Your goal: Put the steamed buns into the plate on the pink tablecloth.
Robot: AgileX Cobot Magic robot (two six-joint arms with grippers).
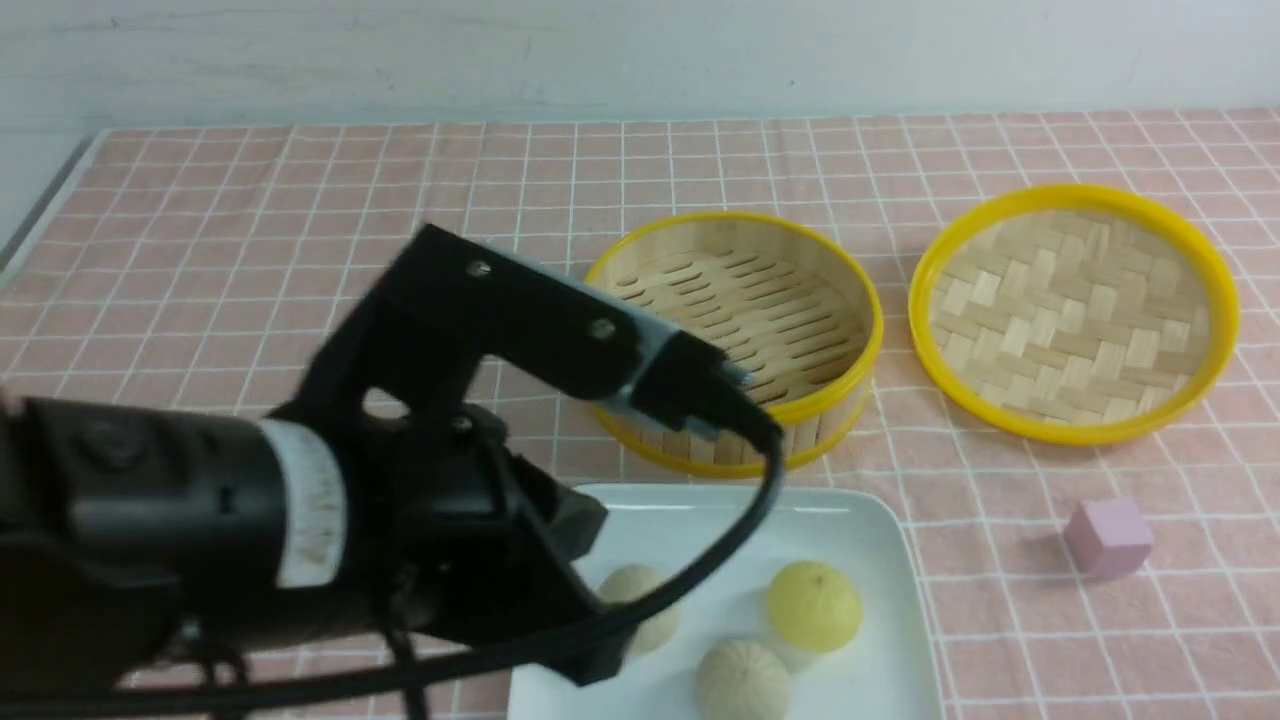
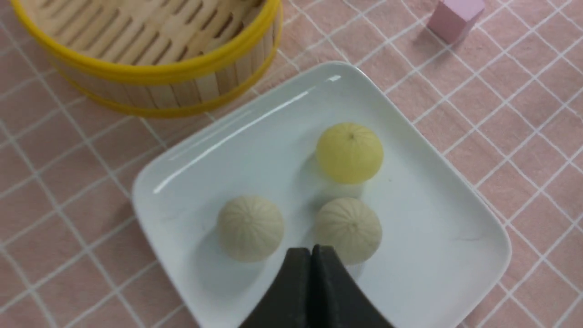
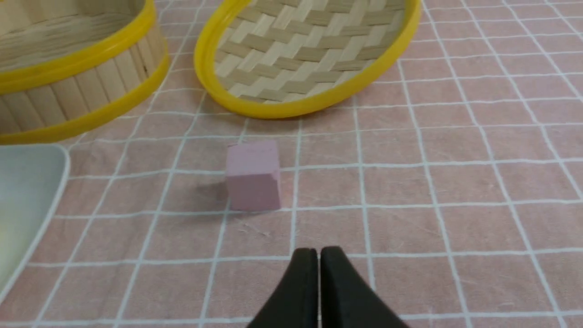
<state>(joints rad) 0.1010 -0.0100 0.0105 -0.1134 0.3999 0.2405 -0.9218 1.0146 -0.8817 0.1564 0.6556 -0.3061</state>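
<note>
We find the left gripper (image 2: pixel 311 255) with its fingertips pressed together and nothing between them, hovering over the near part of the plate (image 2: pixel 437 255). In the left wrist view the tips sit in front of one beige bun (image 2: pixel 350 228) without holding it, which suggests an arm that has let go of its load, not one about to pick. The right gripper (image 3: pixel 318 257) shows its tips almost together with a thin slit between them; it holds nothing and hangs above bare pink tablecloth (image 3: pixel 455 182), close to the small pink cube (image 3: pixel 253 175) but not touching it.

All three steamed buns rest inside the plate: the beige one noted above, a second beige bun (image 2: pixel 250 228) beside it, and the yellow bun (image 2: pixel 350 152) further from the gripper. They stand upright, pleats up, close together, though we cannot tell whether the yellow one touches its beige neighbour. The plate lies flat on the cloth, just in front of the bamboo steamer basket (image 1: pixel 760 310).

The basket shows no buns on the slats we can see, and its woven lid (image 1: pixel 1075 310) lies inside-up to the right, evidently set aside for access. We judge the task complete as things lie; only withdrawal of the left arm appears to remain.
</note>
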